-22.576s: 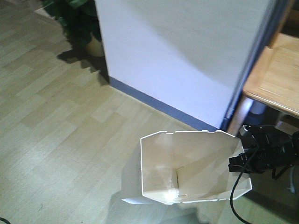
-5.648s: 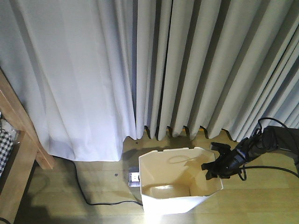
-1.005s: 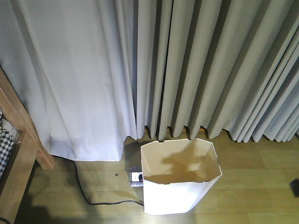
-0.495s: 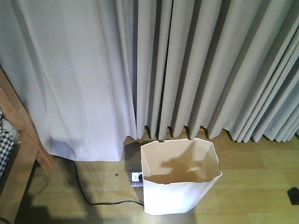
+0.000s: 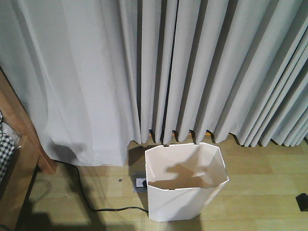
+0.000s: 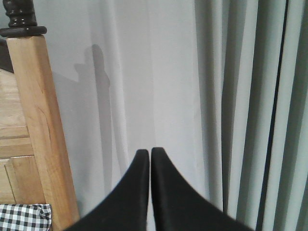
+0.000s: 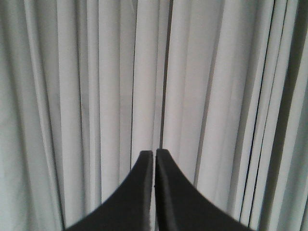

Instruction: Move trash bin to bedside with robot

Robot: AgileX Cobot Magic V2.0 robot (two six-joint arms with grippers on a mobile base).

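Both my grippers, left [image 6: 150, 159] and right [image 7: 154, 159], pinched closed on nothing (facing curtains); trash bin [image 5: 185, 204] stands upright below, bed post [image 6: 33, 130] nearest left arm.

Two black fingers [image 6: 144, 192] at bottom centre of the left wrist view: smooth, matte, broad at the lower edge and curving up to narrow tips. Only a hairline seam between them. No screws, markings or cables visible on them.

Same form in the right wrist view: a pair of plain black fingers [image 7: 154, 192] rising from the bottom centre, flared at the base, tapering to blunt squared tips, a thin dark slit between.

Small black piece [image 5: 303, 201] at the lower right edge of the front view; shape unclear.
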